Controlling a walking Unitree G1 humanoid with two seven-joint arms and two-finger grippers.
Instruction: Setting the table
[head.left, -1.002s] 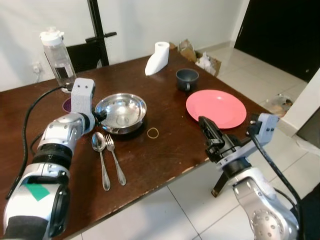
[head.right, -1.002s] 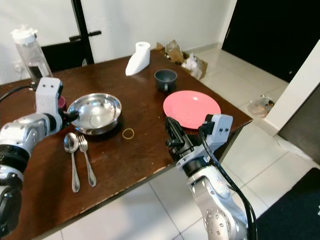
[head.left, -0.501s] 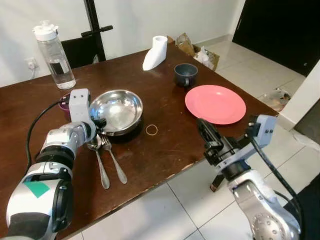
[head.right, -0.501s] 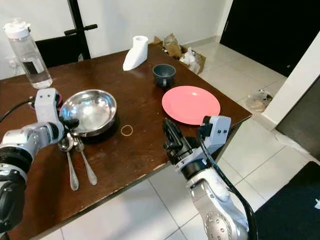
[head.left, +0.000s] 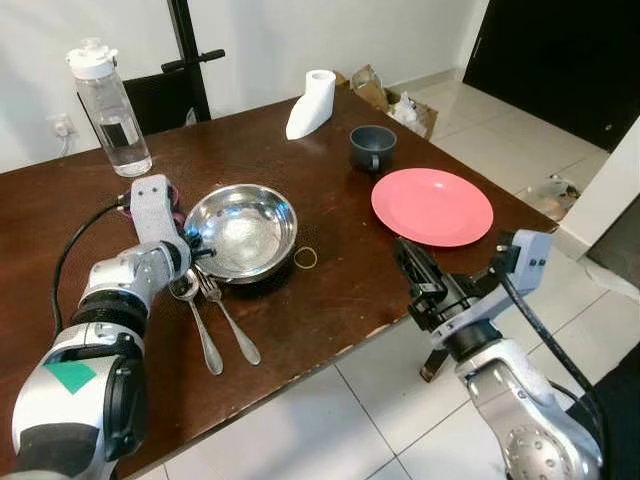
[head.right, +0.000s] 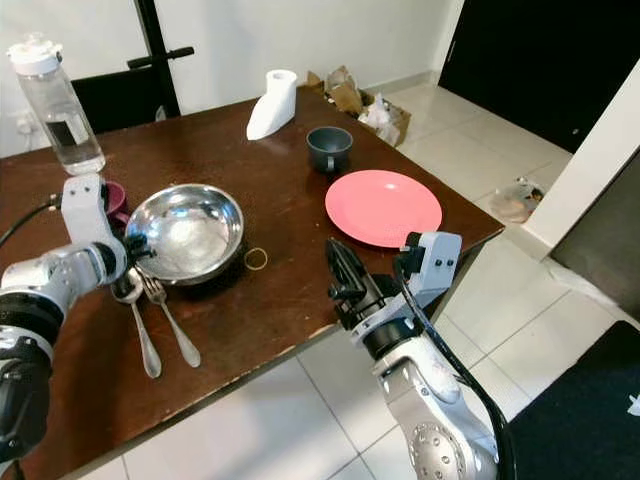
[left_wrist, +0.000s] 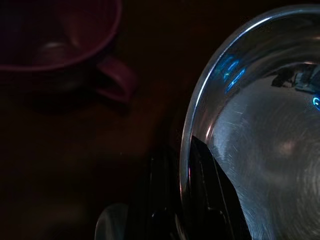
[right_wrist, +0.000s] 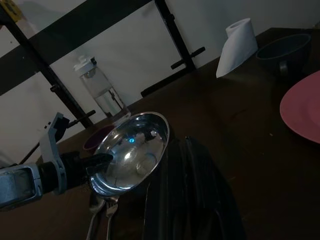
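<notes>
Left wrist view has the left hand (left_wrist: 186, 200) pinched on the rim of the steel bowl (head.left: 242, 226) — one finger inside, one outside — on the dark worktop (head.left: 330, 300) beside spoon (head.left: 186, 292) and fork (head.left: 228, 318), while the right hand (head.left: 412, 272), fingers seemingly together, hovers off the worktop's edge near the pink plate (head.left: 432, 206).

Your robot's silver arms fill the lower frame: the left arm (head.left: 95, 340) bears a green sticker and black cable; the right arm (head.left: 510, 420) carries a white wrist block.
</notes>
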